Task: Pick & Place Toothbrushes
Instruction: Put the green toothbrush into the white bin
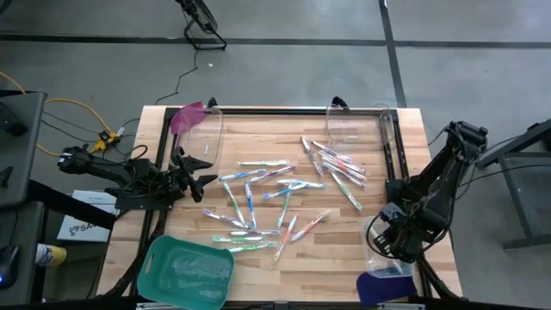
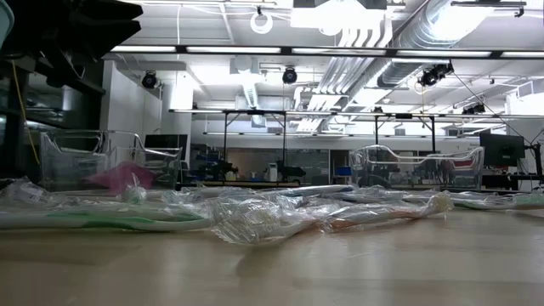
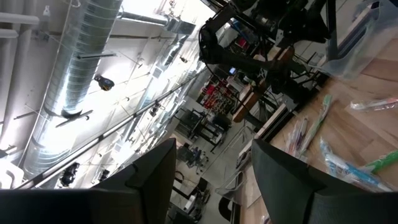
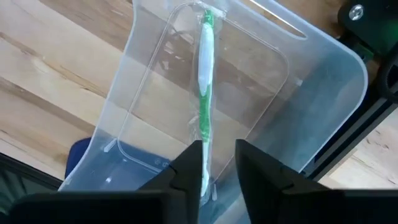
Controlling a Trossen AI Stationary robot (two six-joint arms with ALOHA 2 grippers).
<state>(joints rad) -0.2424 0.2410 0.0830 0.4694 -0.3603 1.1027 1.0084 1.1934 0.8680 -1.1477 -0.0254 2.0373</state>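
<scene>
Toothbrush (image 4: pixel 204 93), lengthwise in clear bin (image 4: pixel 323 106)

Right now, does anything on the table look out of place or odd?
Nothing looks damaged. The toothbrushes lie scattered at all angles across the table, still wrapped in clear plastic. One green toothbrush lies lengthwise in the clear bin below the right gripper fingers.

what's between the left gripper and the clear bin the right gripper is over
In the high view, the scattered toothbrushes lie on the table between the left gripper and the clear bin under the right gripper.
</scene>
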